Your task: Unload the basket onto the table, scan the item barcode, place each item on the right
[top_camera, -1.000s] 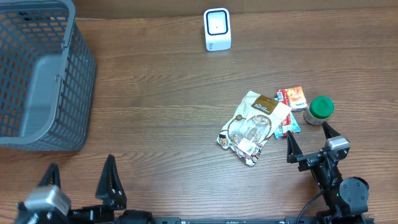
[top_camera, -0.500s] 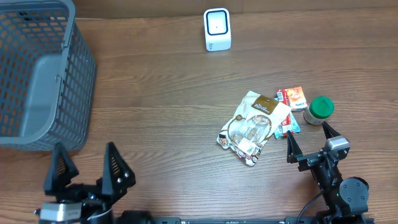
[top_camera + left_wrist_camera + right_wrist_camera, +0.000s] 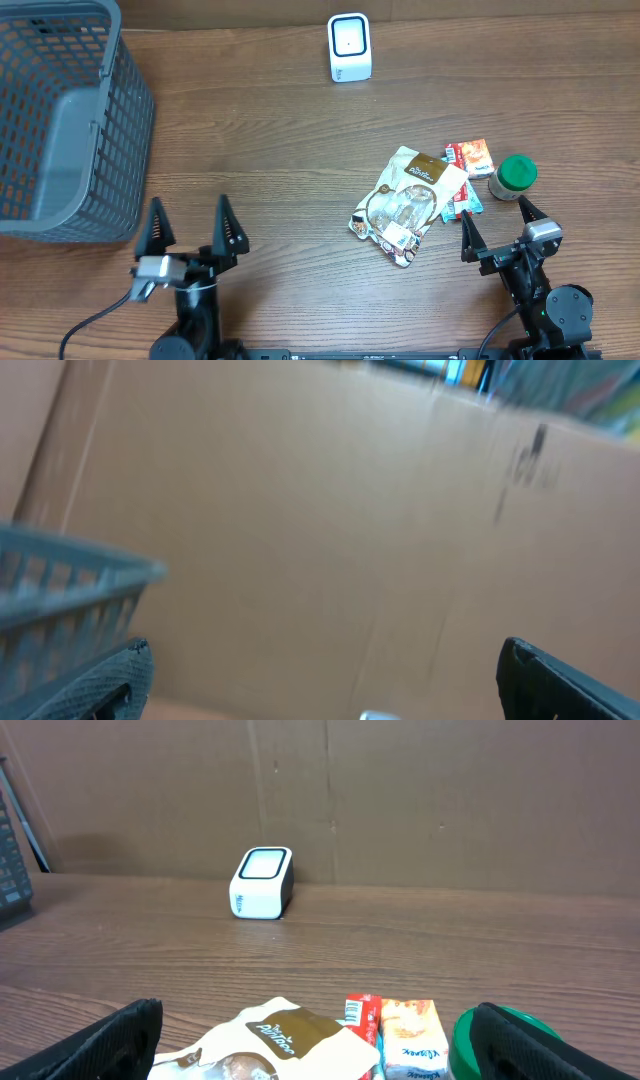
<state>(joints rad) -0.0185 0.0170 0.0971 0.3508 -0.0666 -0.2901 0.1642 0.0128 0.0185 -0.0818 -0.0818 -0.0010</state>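
My left gripper [image 3: 190, 215] has swung in from the near-left corner, jaws wide; the right gripper [image 3: 497, 222] is wide too, and empty. The snack pouch [image 3: 405, 205] lies right of centre, just beyond it: probably light, crinkly, slippery film. I'd pinch a flat edge.

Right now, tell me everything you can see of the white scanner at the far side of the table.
The white scanner is a rounded box, plastic by its look, with a dark-rimmed pale window on its top face and faint marks on the front. It stands upright on the wooden table close to the cardboard wall. Nothing else touches it.
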